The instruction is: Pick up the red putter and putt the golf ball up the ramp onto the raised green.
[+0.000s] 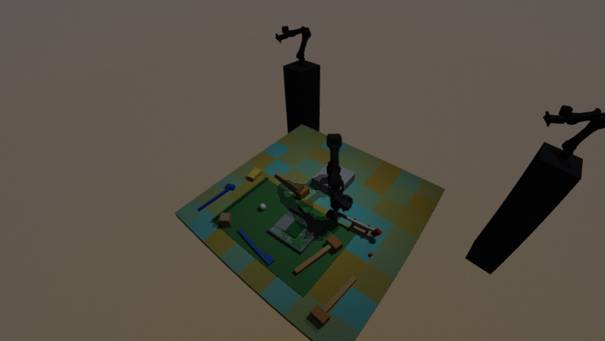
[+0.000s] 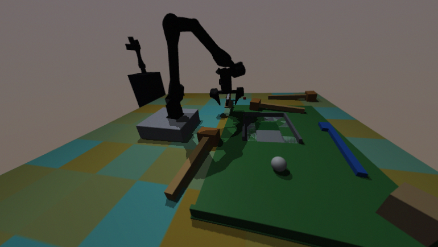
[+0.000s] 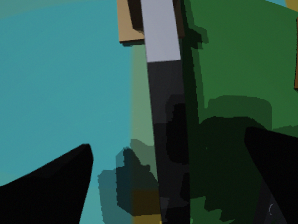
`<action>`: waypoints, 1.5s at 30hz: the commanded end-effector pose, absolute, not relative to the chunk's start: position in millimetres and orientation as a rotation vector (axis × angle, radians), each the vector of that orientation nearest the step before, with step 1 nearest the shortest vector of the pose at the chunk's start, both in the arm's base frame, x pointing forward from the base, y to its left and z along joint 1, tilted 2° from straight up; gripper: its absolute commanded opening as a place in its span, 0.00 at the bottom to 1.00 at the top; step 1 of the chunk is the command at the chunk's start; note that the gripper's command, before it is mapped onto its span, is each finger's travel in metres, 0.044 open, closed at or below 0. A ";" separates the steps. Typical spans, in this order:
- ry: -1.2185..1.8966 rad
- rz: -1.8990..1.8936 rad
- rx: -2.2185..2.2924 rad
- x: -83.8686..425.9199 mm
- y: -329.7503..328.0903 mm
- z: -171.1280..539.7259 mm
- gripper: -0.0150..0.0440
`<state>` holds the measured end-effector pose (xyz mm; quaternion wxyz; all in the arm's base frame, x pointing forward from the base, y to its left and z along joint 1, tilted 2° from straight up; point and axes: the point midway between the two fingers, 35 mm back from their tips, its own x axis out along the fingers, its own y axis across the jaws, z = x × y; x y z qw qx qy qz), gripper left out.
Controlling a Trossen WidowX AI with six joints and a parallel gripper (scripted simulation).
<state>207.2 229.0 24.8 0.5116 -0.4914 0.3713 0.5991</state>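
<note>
Gripper [image 2: 227, 97] sits low over the red putter [image 1: 358, 225], fingers wide open and empty, straddling its dark grip end for a cross-shaft pinch. Putter rests on a wooden stand [image 3: 128, 12], likely leaving clearance under the shaft.

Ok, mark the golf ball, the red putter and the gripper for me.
golf ball [image 2: 279, 163]: exterior view, centre of the white sphere.
red putter [image 3: 161, 30]: wrist view, pale grey stretch of its shaft.
gripper [image 2: 227, 98]: exterior view, midway between the open fingertips, nothing held.
</note>
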 end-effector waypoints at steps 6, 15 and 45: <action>0.900 1.448 -1.180 206.1 228.0 8.9 1.00; 0.900 1.442 -1.181 207.2 228.2 9.7 0.78; 0.900 1.442 -1.181 206.7 231.8 78.0 0.25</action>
